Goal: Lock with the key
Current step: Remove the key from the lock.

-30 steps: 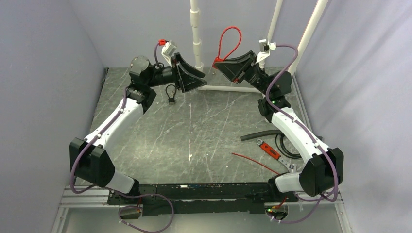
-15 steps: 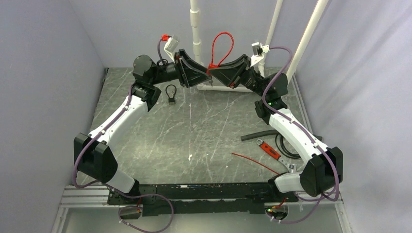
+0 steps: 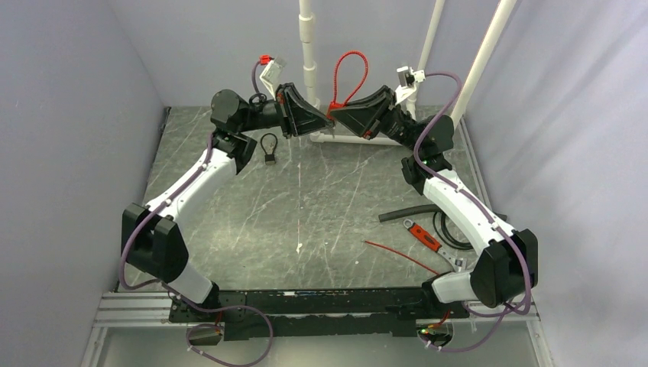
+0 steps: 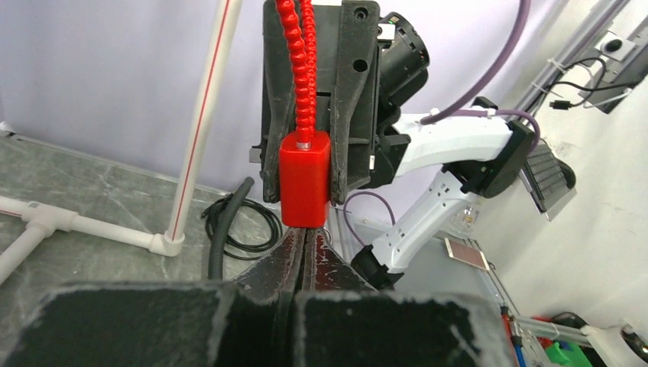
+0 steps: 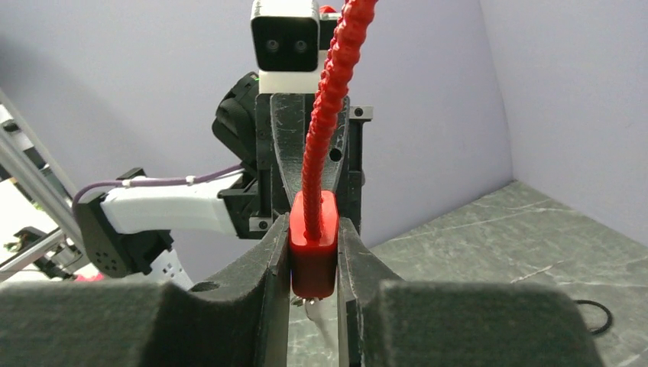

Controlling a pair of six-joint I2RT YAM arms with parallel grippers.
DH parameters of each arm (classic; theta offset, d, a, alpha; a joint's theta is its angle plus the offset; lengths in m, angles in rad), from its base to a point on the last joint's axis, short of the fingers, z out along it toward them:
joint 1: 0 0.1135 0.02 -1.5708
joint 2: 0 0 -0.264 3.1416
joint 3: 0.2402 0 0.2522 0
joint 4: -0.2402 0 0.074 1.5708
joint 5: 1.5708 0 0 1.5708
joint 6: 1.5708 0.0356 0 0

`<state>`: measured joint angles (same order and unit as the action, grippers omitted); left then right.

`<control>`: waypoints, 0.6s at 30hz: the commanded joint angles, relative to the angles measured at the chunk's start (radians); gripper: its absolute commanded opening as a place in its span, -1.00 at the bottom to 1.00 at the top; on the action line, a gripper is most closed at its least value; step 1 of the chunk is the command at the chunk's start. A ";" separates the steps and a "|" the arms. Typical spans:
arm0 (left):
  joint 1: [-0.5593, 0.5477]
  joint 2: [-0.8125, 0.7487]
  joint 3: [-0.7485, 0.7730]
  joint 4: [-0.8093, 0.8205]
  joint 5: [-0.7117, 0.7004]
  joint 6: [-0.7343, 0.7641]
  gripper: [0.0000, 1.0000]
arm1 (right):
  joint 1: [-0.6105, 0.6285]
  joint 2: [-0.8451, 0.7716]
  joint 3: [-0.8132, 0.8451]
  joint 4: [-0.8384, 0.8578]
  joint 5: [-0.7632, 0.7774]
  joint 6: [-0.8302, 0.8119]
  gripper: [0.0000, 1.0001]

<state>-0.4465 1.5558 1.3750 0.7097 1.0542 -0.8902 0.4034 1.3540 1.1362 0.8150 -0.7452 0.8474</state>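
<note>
A red cable lock [image 5: 314, 252] stands upright in the air at the back of the table, its red ribbed cable [image 3: 351, 73] looping upward. My right gripper [image 5: 313, 223] is shut on the lock body, one finger on each side. A bit of silver key [image 5: 309, 303] pokes out under the lock. My left gripper [image 4: 306, 232] faces the right one, its fingers pressed together with their tips right under the lock [image 4: 305, 180]. Whether they pinch the key is hidden. From above, both grippers [image 3: 325, 116] meet tip to tip.
A small black padlock [image 3: 269, 147] lies on the table below the left wrist. A black hose [image 3: 409, 212], a red-handled tool [image 3: 422, 235], a coiled black cable [image 3: 452, 229] and a thin red wire [image 3: 401, 256] lie at the right. White pipes [image 3: 309, 46] stand behind.
The two grippers came together at the back centre, the right one carrying the lock leftward. My left gripper went from open to shut under the lock.
</note>
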 commanded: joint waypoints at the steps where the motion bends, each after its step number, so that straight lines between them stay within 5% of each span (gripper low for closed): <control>1: -0.014 0.017 -0.011 0.098 0.096 -0.110 -1.00 | 0.011 0.004 0.016 0.130 -0.078 0.071 -1.00; 8: -0.032 -0.001 -0.085 0.041 0.133 -0.043 -1.00 | -0.001 0.020 0.041 0.123 -0.041 0.076 -1.00; 18: -0.042 -0.157 -0.139 -0.623 -0.186 0.495 -1.00 | -0.016 0.001 0.070 -0.014 -0.006 0.007 -1.00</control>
<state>-0.4633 1.4425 1.2491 0.4088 0.9409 -0.6350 0.3878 1.3956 1.1362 0.7223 -0.8051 0.8818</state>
